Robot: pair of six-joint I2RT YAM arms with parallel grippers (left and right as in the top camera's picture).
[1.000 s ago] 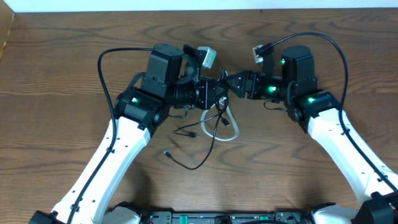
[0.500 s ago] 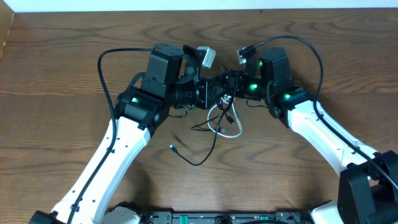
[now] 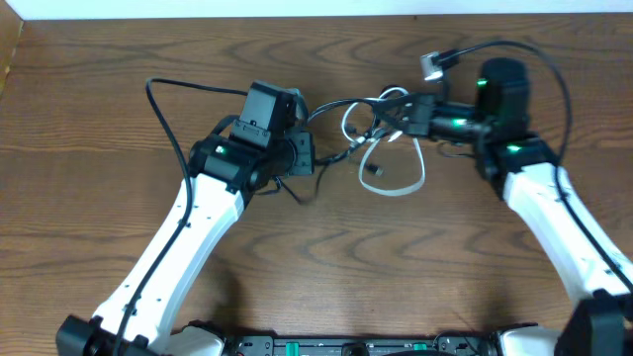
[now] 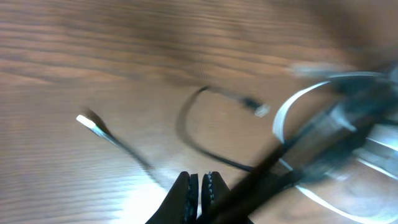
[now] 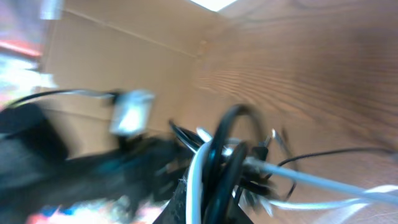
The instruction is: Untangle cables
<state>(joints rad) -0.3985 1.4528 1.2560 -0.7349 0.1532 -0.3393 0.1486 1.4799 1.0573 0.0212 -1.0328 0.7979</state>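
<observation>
Left pincer (image 4: 200, 180) closed, right pincer (image 3: 403, 117) closed, arms spread

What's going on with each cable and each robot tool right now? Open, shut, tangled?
White cable: looped, tangled with the black one, one loop hanging from the right tool.
Black cable: stretched between the two tools, tangled.
Left tool: shut on black cable.
Right tool: looks shut on white cable, but the wrist view is blurry.

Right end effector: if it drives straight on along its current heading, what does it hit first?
The cables: their black and white loops bunch right at the tips of the right end effector. Past them it points roughly at the left end effector; depth is unclear.
</observation>
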